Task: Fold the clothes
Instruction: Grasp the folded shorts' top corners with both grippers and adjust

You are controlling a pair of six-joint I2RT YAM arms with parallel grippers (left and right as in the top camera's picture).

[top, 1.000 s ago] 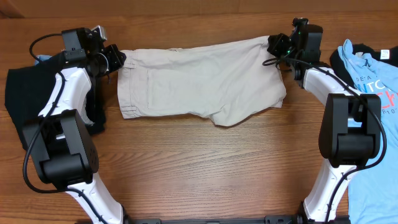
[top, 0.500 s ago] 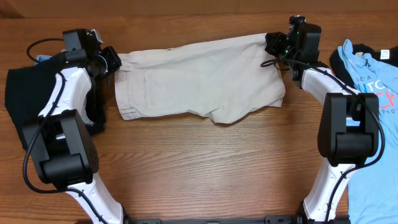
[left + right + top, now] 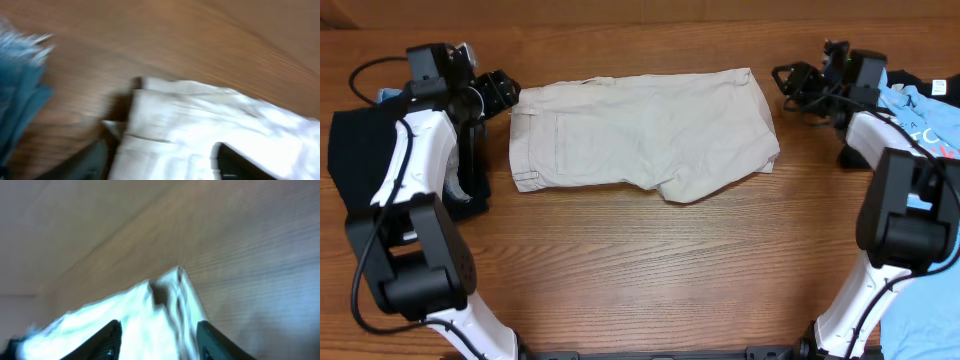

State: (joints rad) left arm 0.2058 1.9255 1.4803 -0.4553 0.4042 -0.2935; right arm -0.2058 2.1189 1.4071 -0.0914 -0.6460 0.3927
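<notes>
On the wooden table [image 3: 640, 270], shorts [image 3: 650, 135] lie lengthwise left-right, waistband [image 3: 523, 140] left; both jaws parted, gripping nothing.

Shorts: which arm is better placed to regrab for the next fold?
Left, likely. The left gripper sits open beside the waistband corner of the shorts; the right gripper, also open, has bare table between it and the hem.
</notes>
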